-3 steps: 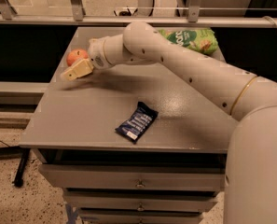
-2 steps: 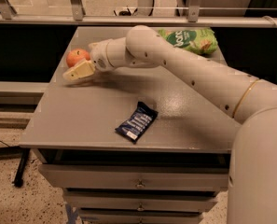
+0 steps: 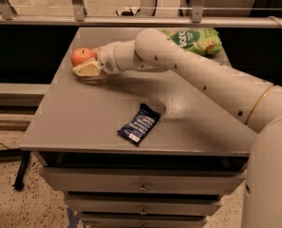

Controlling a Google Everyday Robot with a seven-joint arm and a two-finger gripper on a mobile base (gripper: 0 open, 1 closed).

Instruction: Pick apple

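The apple (image 3: 81, 56) is small, round and orange-red, at the far left of the grey table (image 3: 83, 122). My gripper (image 3: 87, 64) is at the apple, at the end of the long white arm (image 3: 188, 75) that reaches in from the right. Its cream finger (image 3: 86, 70) lies along the apple's near side and the wrist covers the apple's right side. The gripper is closing on the apple, low over the table top. The far finger is hidden.
A dark blue snack bar (image 3: 138, 124) lies near the table's front edge in the middle. A green snack bag (image 3: 193, 41) lies at the back right, partly behind the arm. Drawers (image 3: 140, 189) sit under the table. A rail (image 3: 45, 20) runs behind it.
The gripper and the apple have shifted together slightly to the right. The snack bar and the green bag have not moved.
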